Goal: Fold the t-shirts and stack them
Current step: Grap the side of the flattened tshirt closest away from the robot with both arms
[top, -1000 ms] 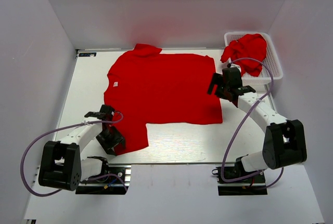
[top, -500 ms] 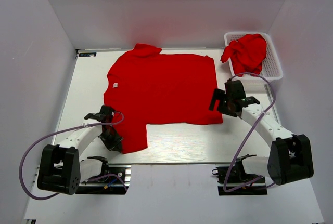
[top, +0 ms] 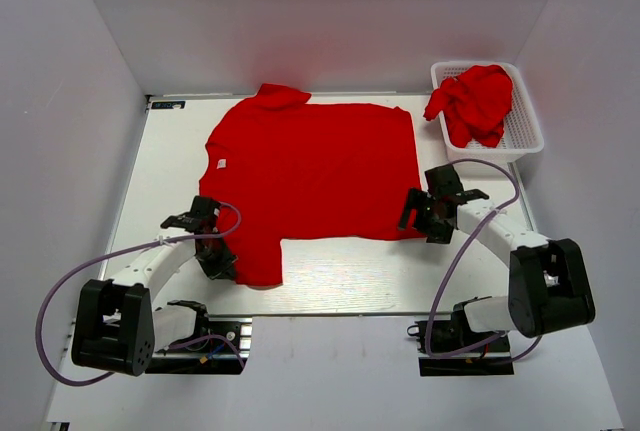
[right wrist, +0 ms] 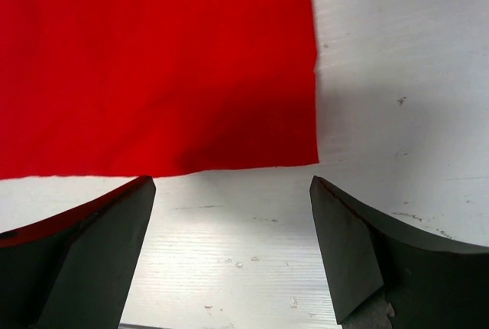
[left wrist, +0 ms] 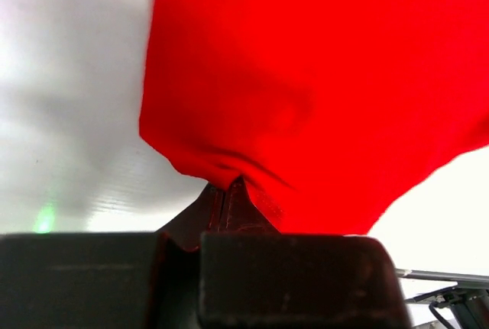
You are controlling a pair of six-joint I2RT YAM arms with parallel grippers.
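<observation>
1. The left claw sits low at the near left of the table, right at the edge of the near sleeve of the spread t-shirt. In its wrist view the jaws are pressed together on a pinch of red cloth, which puckers up from the fingertips. The rest of the sleeve fans out ahead.
2. The spread t-shirt lies flat across the middle of the table. Its neck faces left, where a small white tag shows. The far sleeve is bunched at the back edge and the hem runs down the right side.
3. The right claw is at the near right corner of the hem. Its jaws stand wide apart and hold nothing. In its wrist view the two dark fingers frame bare table, and the hem corner lies just ahead between them. Whether the fingers touch the table cannot be told.
4. A white basket stands at the far right. The crumpled t-shirts are heaped in it, and part of the heap drapes over its left rim.
</observation>
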